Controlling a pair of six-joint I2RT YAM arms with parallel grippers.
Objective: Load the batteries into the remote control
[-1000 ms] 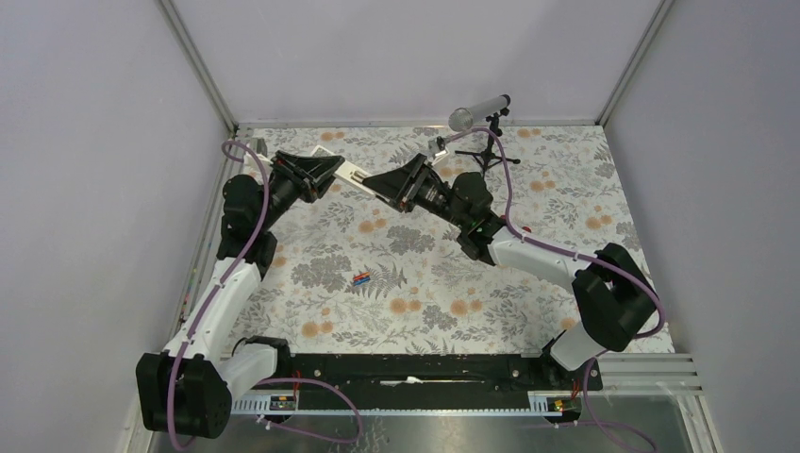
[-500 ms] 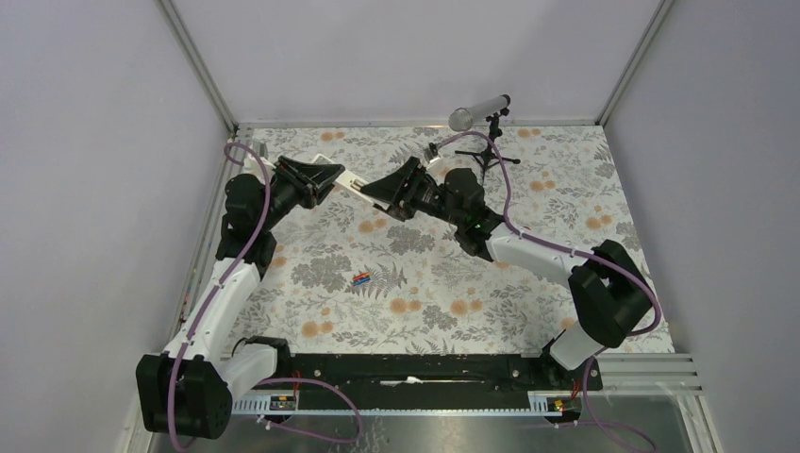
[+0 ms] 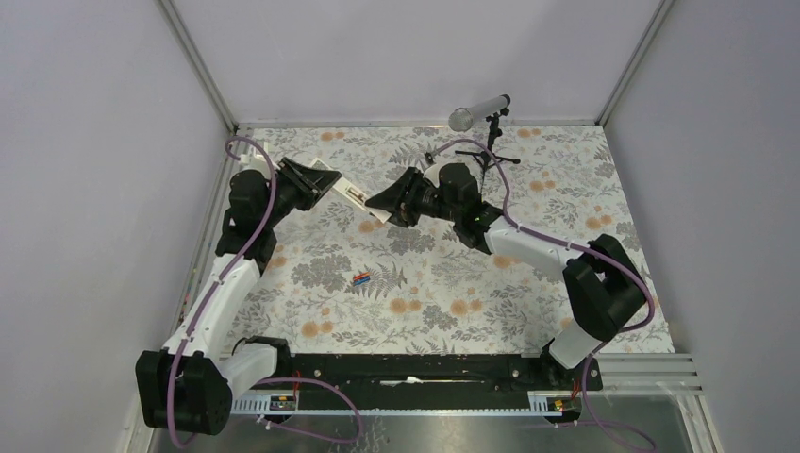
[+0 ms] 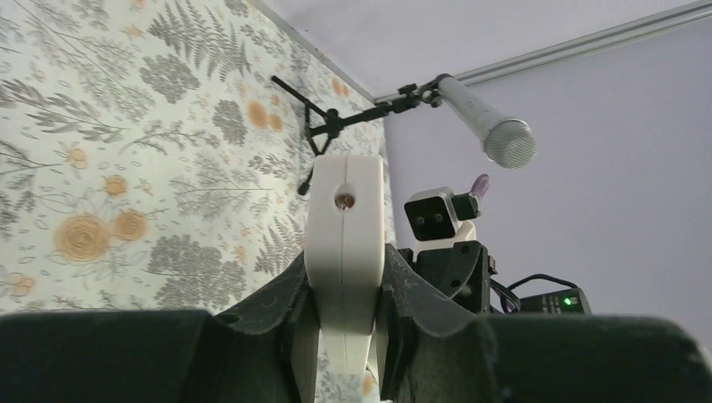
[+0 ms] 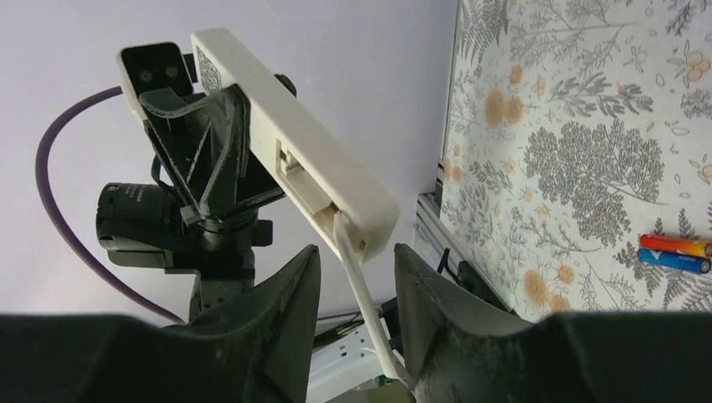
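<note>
From above, the left end effector (image 3: 325, 181) is clenching the remote control (image 3: 351, 195) aloft over the far tabletop (image 3: 566, 189), while the batteries (image 3: 360, 278) are lying side by side mid-tabletop.

At the left wrist, its fingers are pinching the remote's sides.

At the right wrist, the right end effector (image 5: 357, 250) is straddling a thin white cover (image 5: 357, 285) touching the remote's open end. I cannot tell whether it is gripping.

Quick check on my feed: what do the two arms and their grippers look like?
The left arm and right arm have white links, black joints and a purple cable each. The left gripper and right gripper are black, with wedge-shaped fingers.
</note>
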